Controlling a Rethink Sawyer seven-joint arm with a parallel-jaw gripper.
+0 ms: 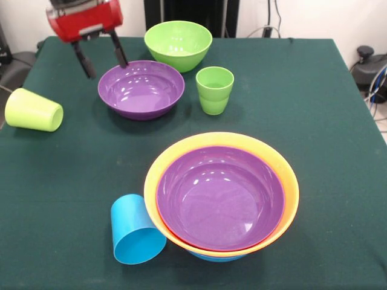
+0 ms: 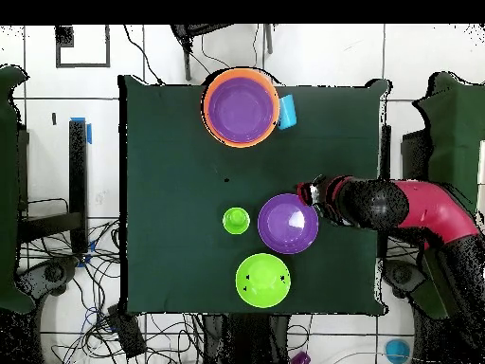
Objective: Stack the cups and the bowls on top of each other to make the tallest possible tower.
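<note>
My red gripper (image 1: 103,60) hangs open and empty at the far left, its two black fingers just left of a loose purple bowl (image 1: 141,89). In the overhead view the gripper (image 2: 310,196) is at that bowl's (image 2: 288,224) right rim. The tower (image 1: 221,193) stands near the front: an orange bowl with a purple bowl nested in it and a blue rim showing underneath. A sky blue cup (image 1: 136,229) lies on its side against the tower's left. A yellow-green cup (image 1: 33,110) lies on its side at the left edge. A ridged green cup (image 1: 214,89) stands upright beside the green bowl (image 1: 178,43).
Everything sits on a dark green tablecloth (image 1: 314,109). A black stand (image 1: 190,15) stands behind the green bowl. Cables and grey gear (image 1: 369,66) lie off the table's right side. In the overhead view the arm (image 2: 407,207) hides the yellow-green cup.
</note>
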